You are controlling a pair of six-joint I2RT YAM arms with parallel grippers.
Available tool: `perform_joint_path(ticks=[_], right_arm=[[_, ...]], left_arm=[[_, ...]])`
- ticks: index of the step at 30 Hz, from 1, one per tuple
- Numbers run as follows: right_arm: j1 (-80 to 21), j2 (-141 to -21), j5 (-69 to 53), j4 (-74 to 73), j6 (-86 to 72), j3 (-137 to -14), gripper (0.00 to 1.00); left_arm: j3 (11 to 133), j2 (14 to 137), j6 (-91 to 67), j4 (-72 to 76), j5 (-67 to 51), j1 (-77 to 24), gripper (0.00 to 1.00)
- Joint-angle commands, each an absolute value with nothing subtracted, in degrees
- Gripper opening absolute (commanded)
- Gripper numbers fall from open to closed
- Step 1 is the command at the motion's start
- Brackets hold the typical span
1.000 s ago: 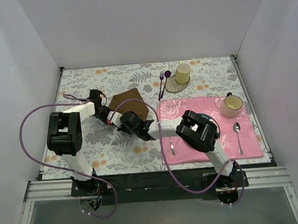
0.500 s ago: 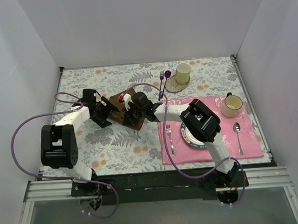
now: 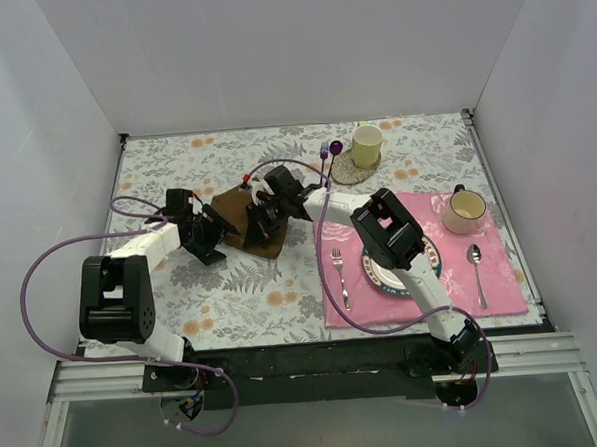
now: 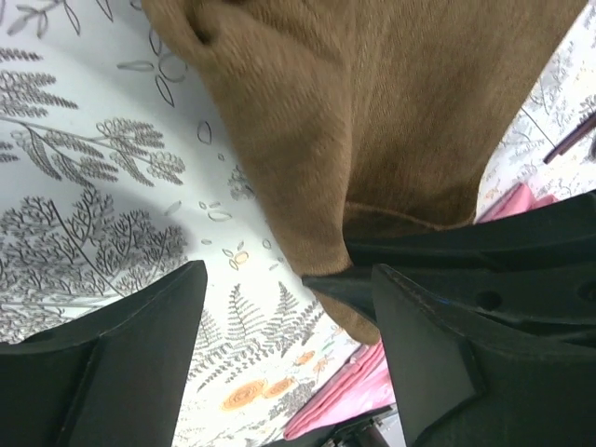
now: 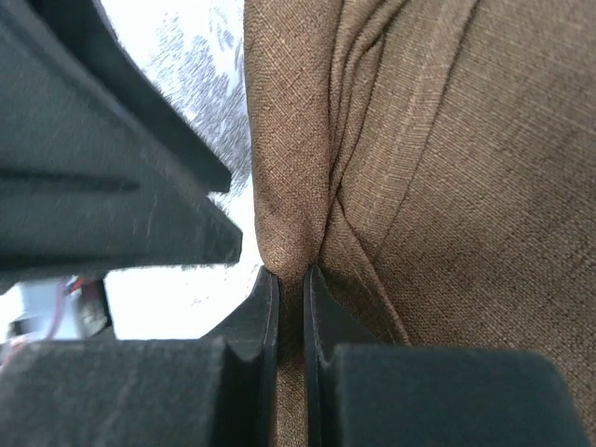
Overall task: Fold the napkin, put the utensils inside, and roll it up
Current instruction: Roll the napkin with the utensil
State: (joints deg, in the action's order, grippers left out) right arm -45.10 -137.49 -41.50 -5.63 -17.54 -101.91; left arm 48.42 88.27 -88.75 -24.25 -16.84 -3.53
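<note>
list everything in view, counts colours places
dark brown cloth napkin: 1, brown, mid-table between grippers
pink cloth placemat: 1, pink, right side
blue-rimmed white plate: 1, on placemat, partly hidden
silver metal fork: 1, placemat's left edge
silver metal spoon: 1, placemat's right part
cream ceramic mug: 1, placemat's far corner
pale yellow cup: 1, on round woven coaster, far side
purple fork, purple spoon: 1 each, left of coaster
left gripper: open, at napkin
right gripper: shut on napkin

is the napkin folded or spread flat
Folded over, not flat: the right gripper pinches a doubled ridge of the napkin, with overlapping layers beside it.
</note>
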Motion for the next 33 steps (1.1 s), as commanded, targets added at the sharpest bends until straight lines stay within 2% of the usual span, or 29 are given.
perform_joint_path(ticks=[1, 4, 10, 14, 17, 18, 21, 24, 25, 28, 31, 33], right_arm=[[-44.4, -140.1, -48.7, -6.4, -24.9, -100.3, 0.01], [-43.8, -140.0, -52.6, 2.2, -32.0, -97.0, 0.01], [-43.4, -139.3, -54.9, 13.2, -43.4, -91.4, 0.01], [-43.4, -137.6, -54.6, 23.3, -49.9, -86.3, 0.01], [-43.4, -135.8, -51.3, 22.2, -48.3, -84.7, 0.02], [-43.4, -135.1, -50.5, 20.9, -47.4, -84.9, 0.05], [-43.5, -133.5, -47.2, 15.9, -41.9, -85.9, 0.12], [-44.0, -131.5, -41.0, 4.4, -28.4, -89.8, 0.27], [-44.4, -130.7, -39.0, 1.5, -24.6, -91.0, 0.37], [-46.6, -127.4, -29.3, -6.7, -10.4, -93.6, 0.51], [-49.8, -123.2, -17.5, -8.1, 1.8, -92.4, 0.61], [-53.1, -120.7, -7.9, -7.3, 6.9, -90.0, 0.63]], left_arm=[[49.1, 90.5, -89.1, -22.1, -14.5, -3.7, 0.66], [49.8, 92.7, -89.2, -21.4, -14.8, -3.7, 0.54], [50.3, 94.8, -88.2, -20.3, -10.1, -3.7, 0.51], [51.3, 96.6, -87.5, -20.4, -9.8, -3.7, 0.27], [51.6, 97.5, -87.0, -20.8, -9.8, -3.7, 0.18], [51.7, 97.6, -86.9, -20.9, -9.8, -3.7, 0.07], [52.0, 97.7, -86.3, -21.4, -9.8, -3.7, 0.00], [52.9, 98.3, -85.3, -22.1, -10.5, -3.6, 0.00], [53.2, 99.0, -84.8, -22.3, -11.1, -3.6, 0.00], [54.2, 100.7, -82.7, -22.4, -14.4, -3.6, 0.00], [55.1, 102.7, -80.4, -21.8, -17.7, -3.6, 0.00], [55.6, 103.5, -78.6, -21.8, -19.1, -3.6, 0.00]])
